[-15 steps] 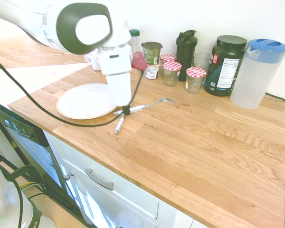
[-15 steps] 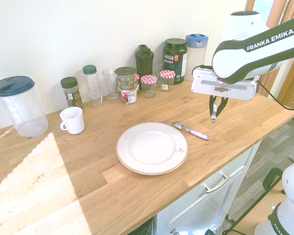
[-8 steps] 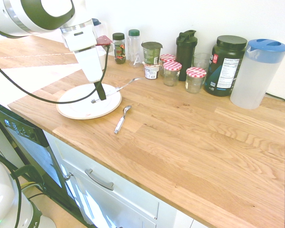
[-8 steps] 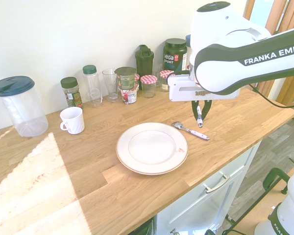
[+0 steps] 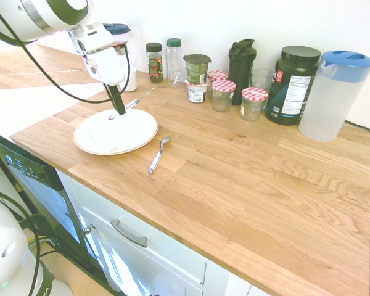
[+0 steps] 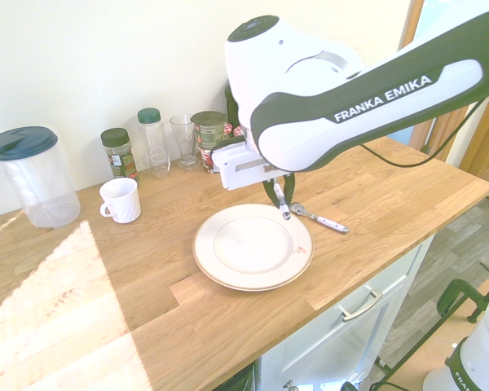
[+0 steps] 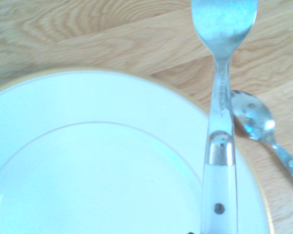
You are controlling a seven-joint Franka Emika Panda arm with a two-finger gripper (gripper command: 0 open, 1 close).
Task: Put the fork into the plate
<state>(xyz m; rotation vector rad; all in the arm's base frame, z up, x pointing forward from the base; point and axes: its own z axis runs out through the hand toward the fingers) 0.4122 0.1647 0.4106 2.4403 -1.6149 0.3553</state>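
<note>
Presently, tool (image 5: 116, 115) clenched on white-handled fork (image 7: 219, 187), fork held above the rim of the white plate (image 6: 253, 254), spoon (image 6: 319, 218) lying just beside plate on wooden counter (image 6: 179, 326), white cup (image 6: 121, 200) standing near, lidded jars and bottles along wall.

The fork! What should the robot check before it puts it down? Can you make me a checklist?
1. Gripper closed on the fork: ok, the gripper has the fork by its white handle.
2. Fork lifted off the counter: ok, it hangs in the air.
3. Fork over the middle of the plate: not ok, it is up by the rim of the plate.
4. Spoon out of the way: ok, the spoon lies on the counter beside the plate.
5. Plate has nothing lying on it: ok, only a small reddish mark shows near its edge.
6. Fork gripped tightly enough: cannot tell.
</note>
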